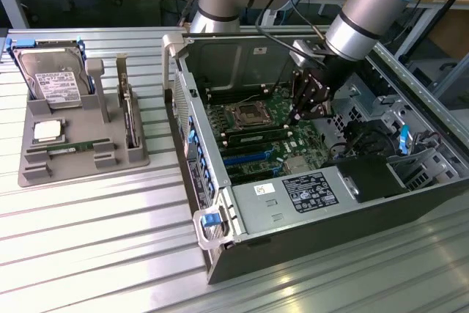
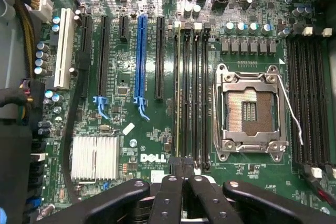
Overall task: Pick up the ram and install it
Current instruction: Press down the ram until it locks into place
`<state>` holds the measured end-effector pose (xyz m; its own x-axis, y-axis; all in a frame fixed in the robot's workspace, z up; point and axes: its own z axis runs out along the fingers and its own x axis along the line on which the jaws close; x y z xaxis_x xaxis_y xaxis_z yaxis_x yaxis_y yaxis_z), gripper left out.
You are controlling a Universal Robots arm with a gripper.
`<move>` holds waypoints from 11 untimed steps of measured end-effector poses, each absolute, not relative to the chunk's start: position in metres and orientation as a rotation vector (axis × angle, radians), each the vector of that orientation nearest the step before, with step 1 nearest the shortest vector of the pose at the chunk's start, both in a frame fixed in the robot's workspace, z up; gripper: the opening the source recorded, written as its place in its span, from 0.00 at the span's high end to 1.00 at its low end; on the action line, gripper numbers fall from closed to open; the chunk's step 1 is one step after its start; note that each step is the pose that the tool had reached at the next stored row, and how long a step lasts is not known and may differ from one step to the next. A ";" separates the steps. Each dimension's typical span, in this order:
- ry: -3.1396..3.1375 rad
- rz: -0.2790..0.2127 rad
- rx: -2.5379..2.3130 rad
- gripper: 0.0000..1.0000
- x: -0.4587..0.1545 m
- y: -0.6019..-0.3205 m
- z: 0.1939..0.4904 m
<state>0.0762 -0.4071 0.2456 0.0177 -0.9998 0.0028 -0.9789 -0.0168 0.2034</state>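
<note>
The ram [image 1: 69,147], a thin green stick with a pale label, stands in a memory slot on the motherboard; another green stick lies flat in the grey parts tray [image 1: 80,163] on the exterior view's left. My gripper [image 1: 303,113] is at the end of the ram, inside the open computer case [image 1: 220,203], hovering just above the motherboard [image 2: 131,145] beside the empty processor socket [image 2: 251,111]. In the wrist view the gripper [image 2: 181,167] is shut, its fingertips pressed together over the end of a bank of black memory slots [image 2: 191,93]. A thin greenish edge runs along the slot in line with the fingertips; it is the ram.
The tray also holds a hard drive [image 1: 51,78], a square silver processor chip [image 1: 47,131] and an upright expansion card [image 1: 129,111]. Case walls, a power supply [image 1: 304,194] and drive cages [image 1: 410,152] crowd around the gripper. A blue expansion slot [image 2: 140,56] and a silver heatsink [image 2: 94,157] are on the board.
</note>
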 end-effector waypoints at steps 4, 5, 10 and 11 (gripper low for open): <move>-2.093 -0.212 2.130 0.90 0.075 -0.406 0.235; -2.093 -0.211 2.129 0.90 0.075 -0.406 0.231; -2.093 -0.212 2.130 0.90 0.075 -0.408 0.236; -2.093 -0.211 2.130 0.90 0.075 -0.408 0.244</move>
<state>0.0751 -0.4079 0.2440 0.0177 -0.9998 0.0033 -0.9790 -0.0167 0.2033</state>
